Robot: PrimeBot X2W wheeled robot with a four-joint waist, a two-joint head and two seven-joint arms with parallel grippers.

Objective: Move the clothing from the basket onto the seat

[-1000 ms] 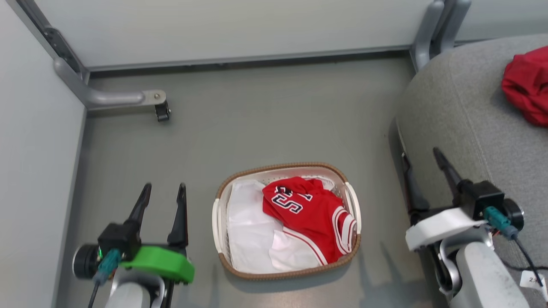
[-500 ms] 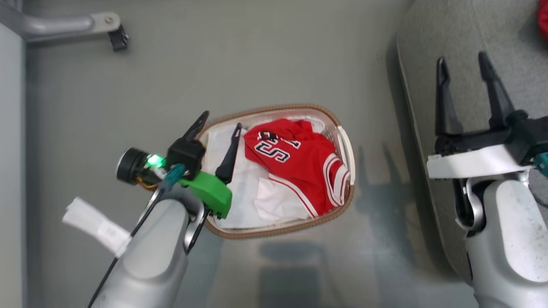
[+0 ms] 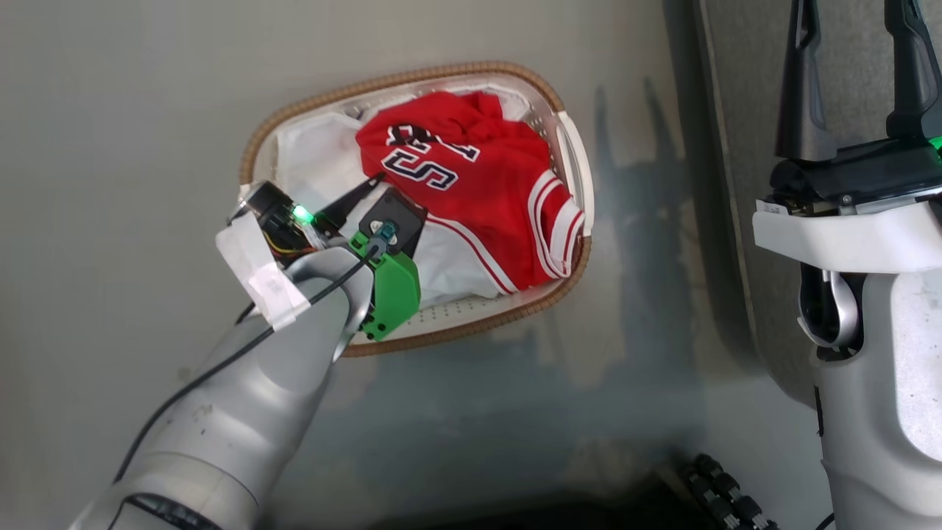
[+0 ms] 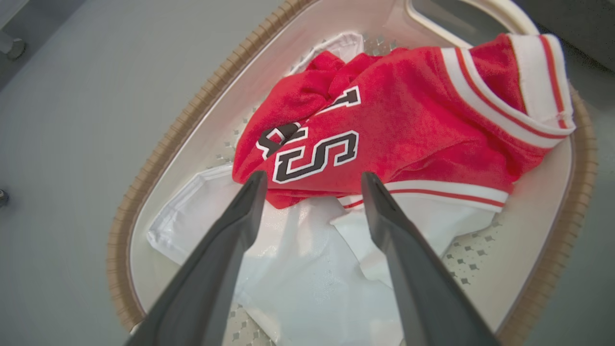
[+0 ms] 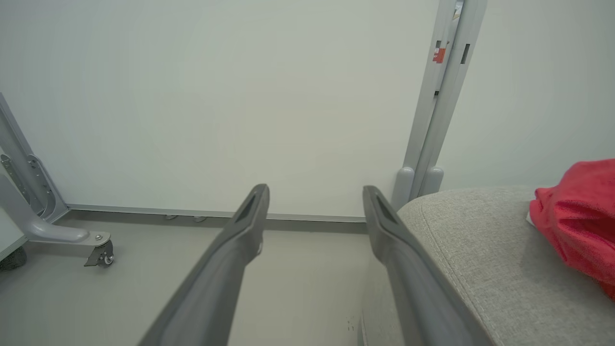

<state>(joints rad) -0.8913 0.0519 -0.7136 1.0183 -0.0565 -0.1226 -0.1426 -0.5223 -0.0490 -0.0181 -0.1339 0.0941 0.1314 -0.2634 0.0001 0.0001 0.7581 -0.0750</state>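
The clothing [image 4: 384, 129] that remains to be moved is one red garment with white striped trim and dark block letters. It lies crumpled inside the basket [image 4: 182, 129], on top of a white liner sheet [image 4: 298, 269]. In the head view it fills the half of the basket that is toward the seat [image 3: 736, 147]. Its long axis runs there from the lettered part at the upper left to the striped trim at the lower right.

In the left wrist view the garment is directly ahead of the left gripper [image 4: 313, 179]. The letters sit just beyond the two tips and between them, and the striped trim stretches away to the upper right. The fingers are spread wide and hold nothing. They hang above the liner sheet, at the near edge of the red cloth, and I cannot tell whether they touch it.

The right gripper [image 5: 314, 191] is also spread and empty. It is raised beside the seat and points at the wall, well apart from the basket. Another red garment [image 5: 576, 216] lies on the seat.

So the left arm is clearly the nearer one. In my judgement, the next move needs only a short advance forward and down, so that the tips close on the lettered fold and not on the white sheet below it.
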